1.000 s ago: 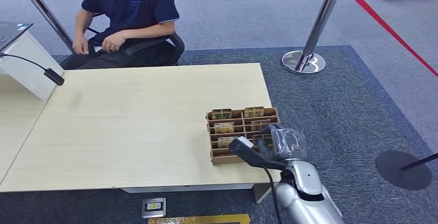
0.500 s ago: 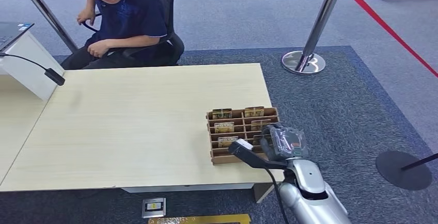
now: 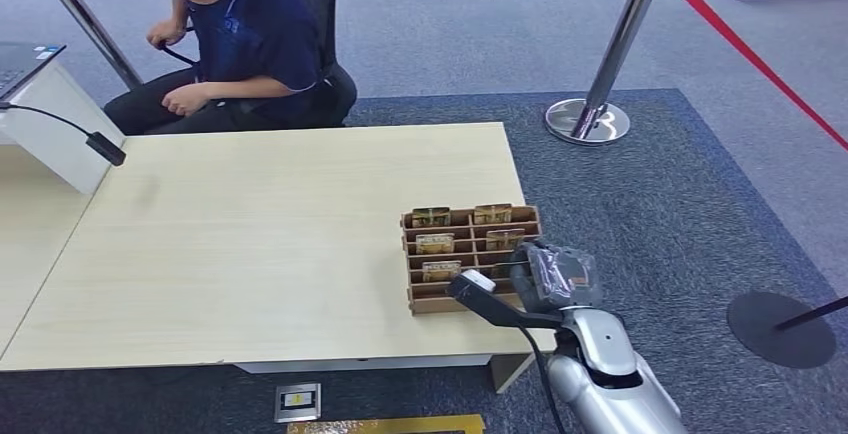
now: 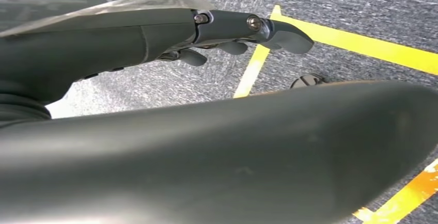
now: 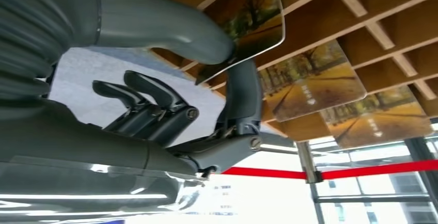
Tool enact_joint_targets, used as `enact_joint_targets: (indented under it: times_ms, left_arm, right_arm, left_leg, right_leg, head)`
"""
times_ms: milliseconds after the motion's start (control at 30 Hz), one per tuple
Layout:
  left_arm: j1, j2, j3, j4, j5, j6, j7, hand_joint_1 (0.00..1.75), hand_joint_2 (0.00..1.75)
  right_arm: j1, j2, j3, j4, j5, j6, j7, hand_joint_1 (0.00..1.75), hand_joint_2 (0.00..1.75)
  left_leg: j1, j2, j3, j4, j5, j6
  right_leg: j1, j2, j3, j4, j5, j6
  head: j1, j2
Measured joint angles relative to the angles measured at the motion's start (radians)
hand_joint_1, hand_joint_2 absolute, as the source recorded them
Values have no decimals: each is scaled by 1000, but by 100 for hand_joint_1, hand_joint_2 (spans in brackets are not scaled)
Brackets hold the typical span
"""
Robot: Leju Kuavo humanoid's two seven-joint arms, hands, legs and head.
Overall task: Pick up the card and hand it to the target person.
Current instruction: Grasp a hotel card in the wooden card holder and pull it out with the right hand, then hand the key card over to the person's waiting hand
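Note:
A wooden slotted rack stands near the table's right front corner, with several cards upright in its slots. My right hand is at the rack's near right side. In the right wrist view its thumb and a dark finger pinch the edge of one autumn-tree card, which is still in its slot in the rack. Other cards stand in the slots beside it. My left hand hangs over the carpet with its fingers stretched out, holding nothing. The person sits at the far side of the table.
The light wooden table is bare between the rack and the person. A black microphone and a white stand sit at the left. A stanchion post stands on the carpet beyond the table's right end.
The person has leaned forward, turned and lifted one hand onto the chair's armrest. My right hand has stayed at the rack, shifting only slightly.

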Motion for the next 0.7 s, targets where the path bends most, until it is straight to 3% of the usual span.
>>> enact_joint_targets:
  times_ms: [467,700]
  left_arm:
    - [0,0,1,0,5,0,-5,0,0]
    - [-2,-1,0,0,-2,-4,-15,0,0]
  right_arm:
    - [111,-53,1,-345,20,93,-35,175,175]
    - [82,-61,22,-458,-27,119,-93,175,175]
  left_leg:
    - [0,0,-2,0,0,0]
    - [0,0,-4,0,1,-1]
  right_leg:
    - [0,0,-2,0,0,0]
    - [0,0,-2,0,1,-1]
  head:
    - [0,0]
    - [0,0]
